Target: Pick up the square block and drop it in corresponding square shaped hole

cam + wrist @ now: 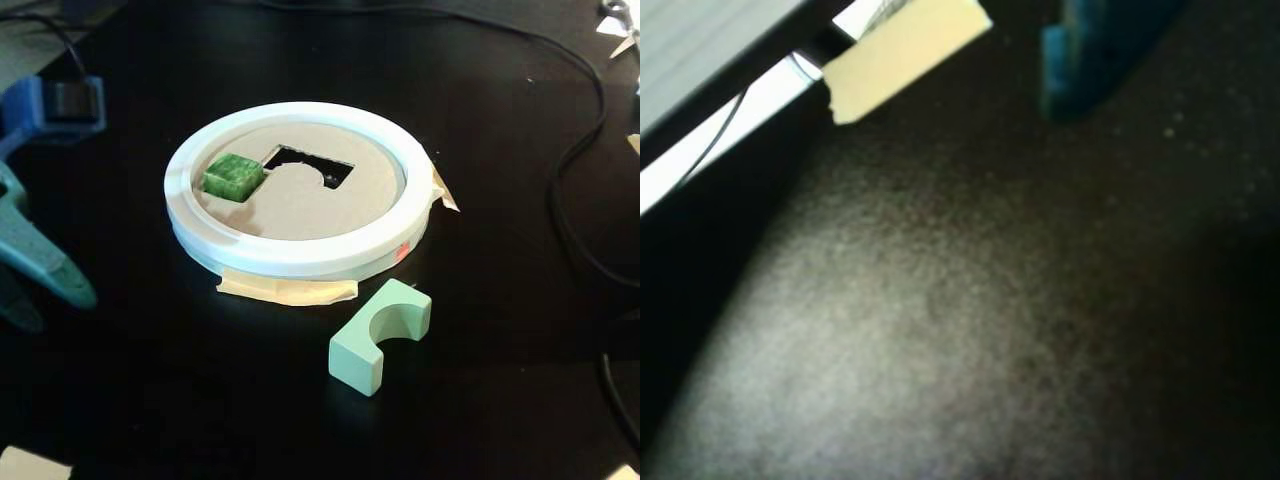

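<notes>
In the fixed view the square block (pixel 233 176), a small dark green cube, stands in the left part of the tan cardboard disc (pixel 300 205). Its base is sunk below the card, so it fills the square shaped hole, and no edge of the hole shows. A white ring (pixel 290 255) rims the disc. My gripper (pixel 55 310) is at the left edge, well clear of the ring. Its teal fingers (pixel 60 275) stand apart with nothing between them. The wrist view shows mostly dark mat, blurred.
An arch-shaped cut-out (pixel 310 165) lies open beside the cube. A pale mint arch block (pixel 380 335) lies on the black mat in front of the ring. Black cables (pixel 575 190) run along the right. Masking tape (pixel 905 55) and a blue part (pixel 1095 55) show in the wrist view.
</notes>
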